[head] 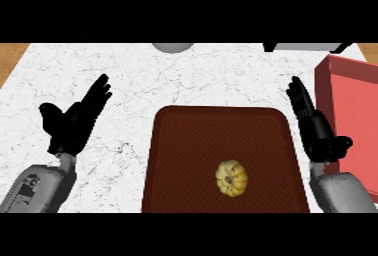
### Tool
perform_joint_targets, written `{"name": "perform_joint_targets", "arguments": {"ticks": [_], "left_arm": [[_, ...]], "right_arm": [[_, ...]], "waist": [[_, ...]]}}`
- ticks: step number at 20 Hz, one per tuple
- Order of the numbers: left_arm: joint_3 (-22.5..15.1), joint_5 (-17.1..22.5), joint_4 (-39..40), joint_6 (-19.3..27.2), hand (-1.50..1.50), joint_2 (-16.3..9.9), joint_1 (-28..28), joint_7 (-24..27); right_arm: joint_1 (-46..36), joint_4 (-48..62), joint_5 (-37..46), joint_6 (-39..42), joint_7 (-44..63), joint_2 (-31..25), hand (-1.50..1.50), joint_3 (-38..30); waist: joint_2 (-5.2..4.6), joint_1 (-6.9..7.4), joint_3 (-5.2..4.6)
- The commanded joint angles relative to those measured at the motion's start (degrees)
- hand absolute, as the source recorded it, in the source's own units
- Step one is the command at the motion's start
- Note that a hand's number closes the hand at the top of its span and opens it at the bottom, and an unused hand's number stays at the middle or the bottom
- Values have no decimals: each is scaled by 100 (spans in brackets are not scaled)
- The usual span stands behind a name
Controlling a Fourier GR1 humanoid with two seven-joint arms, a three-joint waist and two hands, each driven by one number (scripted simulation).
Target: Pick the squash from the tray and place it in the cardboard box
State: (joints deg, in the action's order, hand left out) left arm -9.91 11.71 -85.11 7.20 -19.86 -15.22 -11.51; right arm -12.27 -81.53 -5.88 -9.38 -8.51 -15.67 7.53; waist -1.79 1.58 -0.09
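Squash [231,178]: ribbed, round | tray [184,150]: brown, woven-textured | hands [74,120] [314,130]: open, empty

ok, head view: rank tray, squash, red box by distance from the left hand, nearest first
From the left hand:
1. Tray, just to its right at the counter's middle.
2. Squash, on the tray's lower right part.
3. Red box, at the far right edge, beyond the right hand.

The white marbled counter [184,80] bears a dark brown tray [192,150] at six o'clock, a red box [354,110] at three, a grey round object [173,47] at twelve.
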Motion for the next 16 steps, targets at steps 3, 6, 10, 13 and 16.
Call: {"name": "perform_joint_targets", "arguments": {"ticks": [3, 6, 10, 13, 16], "left_arm": [[-111, -595, 199, 77, 0, -343, 667, 463], [20, -971, 310, 246, 0, -754, 588, 456], [-41, -985, 409, 269, 0, -647, 820, 624], [-135, -1086, 447, 276, 0, -586, 1084, 1002], [18, -1010, 449, 252, 0, -692, 1155, 1025]], "right_arm": [[475, -982, 828, 204, -1736, -783, -150, 127], [275, -1781, 1307, 173, -2835, -1566, -150, -231], [971, -1785, 1112, -1108, -3877, -1097, -150, -1548], [1692, -2266, 1549, -973, -5309, -1115, -150, -1196], [2853, -2590, 2473, -1447, -5845, -1234, -150, -1133]], "waist": [[262, -283, 6], [458, -612, 17], [282, -734, 42], [271, -604, 29], [296, -741, 16]]}}
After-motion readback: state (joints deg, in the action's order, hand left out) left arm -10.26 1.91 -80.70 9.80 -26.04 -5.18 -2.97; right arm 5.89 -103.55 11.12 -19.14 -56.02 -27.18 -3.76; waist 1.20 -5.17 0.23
